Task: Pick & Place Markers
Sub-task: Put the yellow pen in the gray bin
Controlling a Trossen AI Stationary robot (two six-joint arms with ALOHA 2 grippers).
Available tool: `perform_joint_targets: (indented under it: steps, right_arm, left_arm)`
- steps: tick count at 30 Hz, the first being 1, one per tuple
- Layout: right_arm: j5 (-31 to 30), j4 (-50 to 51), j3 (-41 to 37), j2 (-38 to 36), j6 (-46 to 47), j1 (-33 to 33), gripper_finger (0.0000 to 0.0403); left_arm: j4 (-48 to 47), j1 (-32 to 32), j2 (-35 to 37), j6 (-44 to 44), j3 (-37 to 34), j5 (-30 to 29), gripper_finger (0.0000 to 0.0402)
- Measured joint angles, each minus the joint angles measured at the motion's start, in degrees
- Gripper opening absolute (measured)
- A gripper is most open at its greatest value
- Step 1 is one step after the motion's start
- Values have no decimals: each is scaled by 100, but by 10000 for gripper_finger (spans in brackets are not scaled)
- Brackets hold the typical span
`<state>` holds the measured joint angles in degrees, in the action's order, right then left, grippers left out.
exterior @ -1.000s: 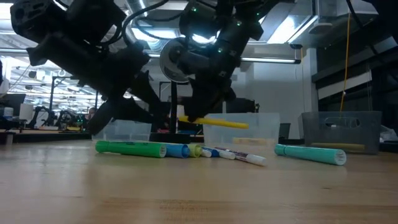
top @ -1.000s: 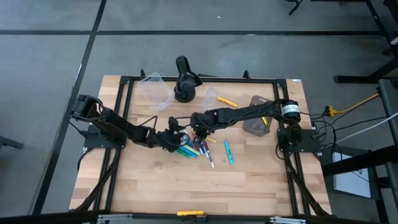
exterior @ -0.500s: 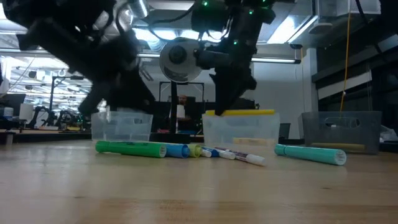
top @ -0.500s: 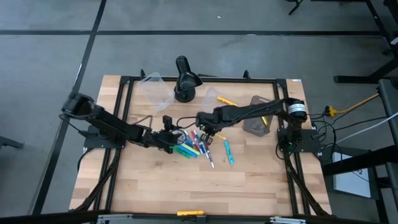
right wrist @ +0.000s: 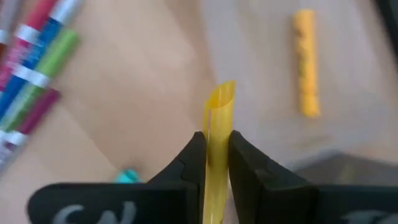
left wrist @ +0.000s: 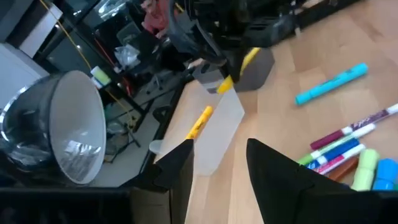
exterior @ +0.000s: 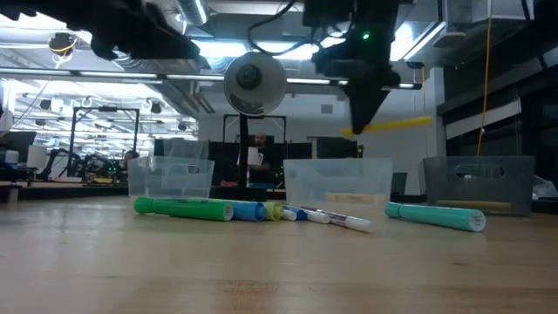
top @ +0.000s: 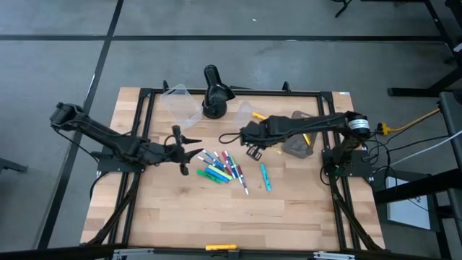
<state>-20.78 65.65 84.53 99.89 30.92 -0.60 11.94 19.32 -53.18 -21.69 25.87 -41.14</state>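
One marker in the air: the right gripper is pinching a yellow marker between its fingers, carrying it above the table near the clear tubs.
Left gripper: hanging empty with its fingers spread apart, just beside the marker pile, toward the left arm's side.
Already placed: a yellow marker is lying in the clear tub beside the black desk lamp.
Left to move: most of the markers are lying clustered mid-table, with a cyan marker a little apart from them; by my judgement the task is sitting in its early part.
Other containers: a second clear tub and a grey bin are standing along the far side.
Surface: a pale wooden table with a black frame is bearing everything.
Room: a grey floor is surrounding the table; the low view is showing ceiling lights and workbenches beyond.
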Motion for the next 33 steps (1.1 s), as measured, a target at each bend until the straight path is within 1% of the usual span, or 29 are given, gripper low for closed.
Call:
perform_joint_targets:
  steps: [5, 11, 20, 26, 33]
  right_arm:
    - [-389, 738, 0, -342, 540, -4, 49]
    - [-833, 1497, 0, -755, 1231, -4, 49]
    - [-1513, 2136, -45, -1237, 2118, -4, 49]
    - [-1796, 2189, -513, -1500, 2539, -4, 49]
    - [-1917, 2112, -1296, -1848, 3132, -37, 49]
  left_arm:
    - [-48, 24, 251, -55, -4, -18, 143]
    - [-19, 21, 259, -58, -4, -94, 143]
    - [27, 21, 259, 8, -4, -121, 143]
    - [27, 24, 259, 14, -4, -123, 143]
    - [10, 21, 259, 14, -4, -125, 143]
